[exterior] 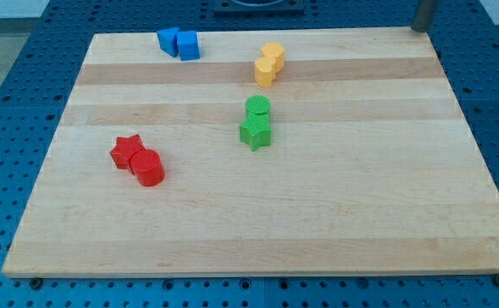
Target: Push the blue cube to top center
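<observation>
The blue cube (188,45) sits near the board's top edge, left of centre. It touches a second blue block (168,39) on its left, whose shape I cannot make out. My tip (420,27) shows as the end of a grey rod at the view's top right, just past the board's far right corner. It is far to the right of the blue cube and touches no block.
Two yellow blocks (269,63) sit together right of the blue pair. A green cylinder (258,107) touches a green star (255,133) near the centre. A red star (127,151) touches a red cylinder (148,168) at the left. The wooden board (360,214) lies on a blue perforated table.
</observation>
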